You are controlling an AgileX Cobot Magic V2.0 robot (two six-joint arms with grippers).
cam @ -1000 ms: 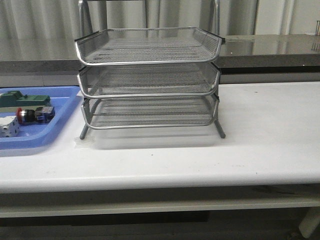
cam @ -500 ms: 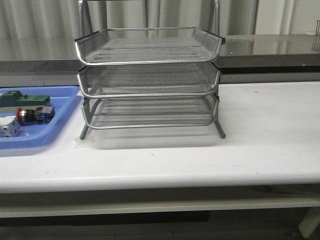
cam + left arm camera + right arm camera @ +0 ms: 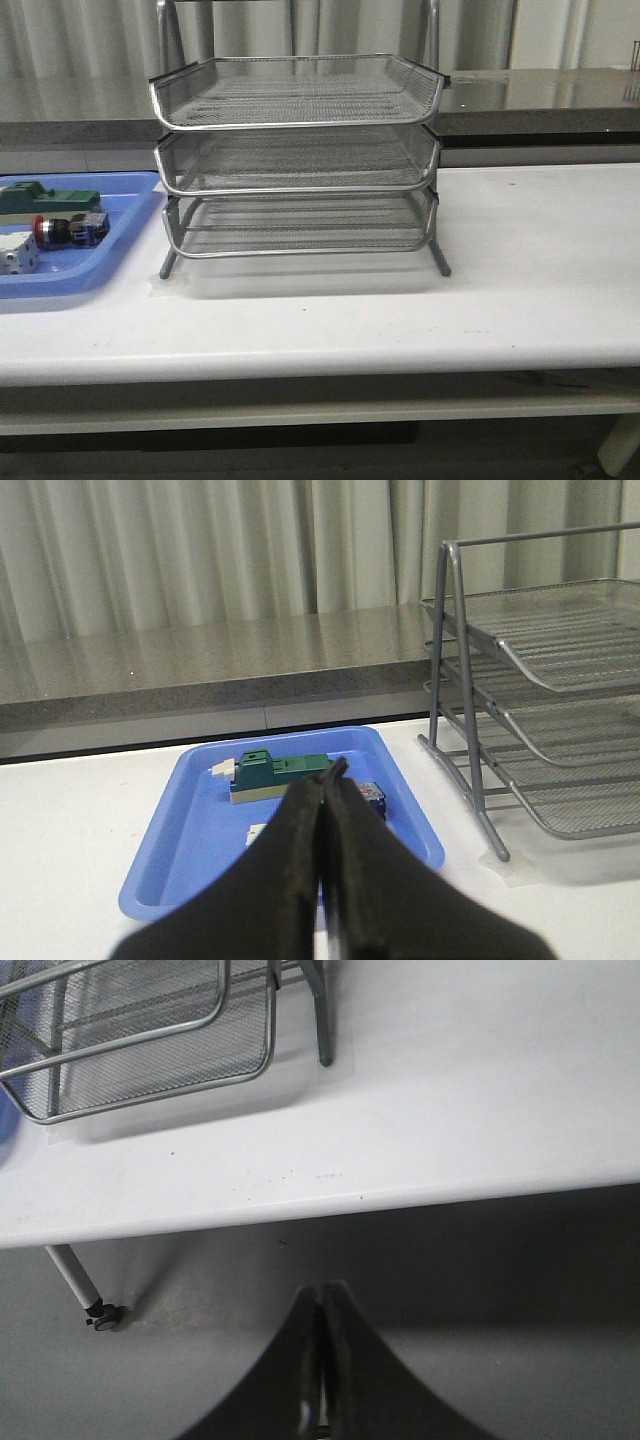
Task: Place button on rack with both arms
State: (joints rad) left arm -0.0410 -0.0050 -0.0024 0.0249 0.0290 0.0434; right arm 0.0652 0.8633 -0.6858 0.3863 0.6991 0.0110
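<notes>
Red-capped button (image 3: 65,230) unmoved in blue tray (image 3: 118,250) — left claw (image 3: 327,777), right claw (image 3: 320,1295) both pressed together.

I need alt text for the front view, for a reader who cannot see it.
A three-tier wire-mesh rack stands on a white table, all tiers bare. To its left a blue tray holds a red-headed button, a green block and a white part.

I am holding the left gripper (image 3: 326,780) with fingers pressed together; the right gripper (image 3: 320,1295) is likewise closed and empty.
</notes>
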